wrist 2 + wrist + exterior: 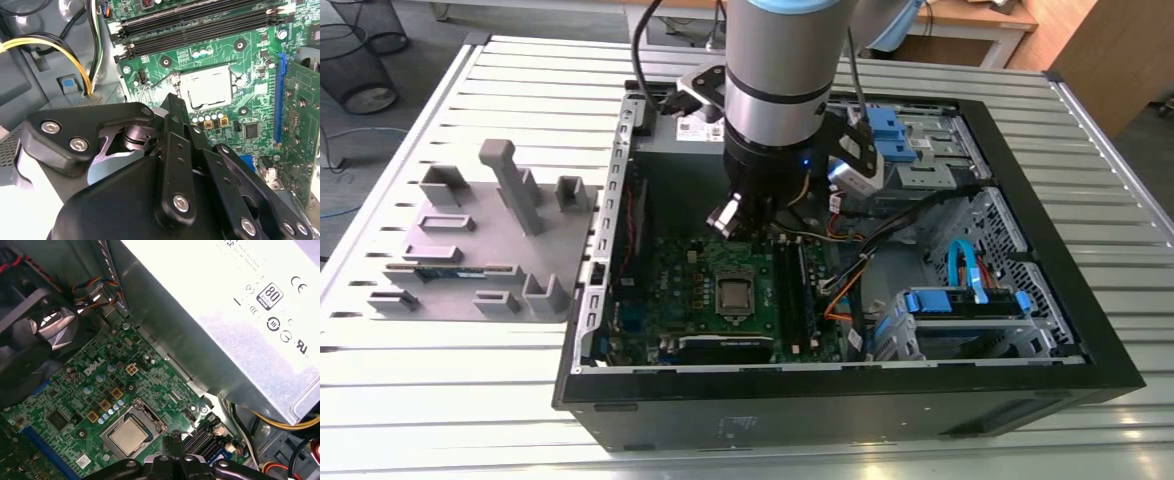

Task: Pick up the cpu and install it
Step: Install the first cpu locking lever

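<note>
Exterior view looks down from afar; both wrist views closely share the motherboard (200,56) (100,385).

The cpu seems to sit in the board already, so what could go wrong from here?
The cpu lies in its socket; if it sits tilted, which I cannot tell, pressure might damage it. The gripper hangs close over the green board, so a slip could strike components. Yellow cables beside it might snag.

Grey moulded tray (460,245) lies beside open computer case (854,412).
</note>
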You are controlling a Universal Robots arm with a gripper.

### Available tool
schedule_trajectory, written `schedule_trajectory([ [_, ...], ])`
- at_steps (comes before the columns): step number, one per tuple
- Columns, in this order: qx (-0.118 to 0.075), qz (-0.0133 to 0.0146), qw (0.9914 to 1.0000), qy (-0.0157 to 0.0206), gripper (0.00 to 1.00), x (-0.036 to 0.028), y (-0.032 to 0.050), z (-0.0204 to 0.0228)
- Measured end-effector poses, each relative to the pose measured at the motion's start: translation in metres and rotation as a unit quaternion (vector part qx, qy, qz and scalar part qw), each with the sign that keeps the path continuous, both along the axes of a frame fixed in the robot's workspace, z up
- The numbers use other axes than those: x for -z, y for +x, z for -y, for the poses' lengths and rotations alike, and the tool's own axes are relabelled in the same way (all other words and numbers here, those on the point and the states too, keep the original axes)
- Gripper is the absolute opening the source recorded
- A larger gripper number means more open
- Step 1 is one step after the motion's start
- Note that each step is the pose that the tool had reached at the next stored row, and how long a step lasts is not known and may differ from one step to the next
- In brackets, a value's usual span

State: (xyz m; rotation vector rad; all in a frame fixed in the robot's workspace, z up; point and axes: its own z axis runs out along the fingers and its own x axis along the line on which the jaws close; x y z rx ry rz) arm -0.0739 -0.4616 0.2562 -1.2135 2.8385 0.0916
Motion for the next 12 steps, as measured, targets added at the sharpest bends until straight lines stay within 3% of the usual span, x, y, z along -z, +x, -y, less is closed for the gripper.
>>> schedule_trajectory([
  [8,0.000,0.0000,0.99999,0.0042,0.11,-0.0034,0.0000,0.0000],
  [9,0.000,0.0001,0.99998,0.0068,0.11,-0.0033,0.0001,0.0000],
  [12,0.000,0.0000,0.99977,0.0216,0.11,-0.0034,0.0000,0.0000],
])
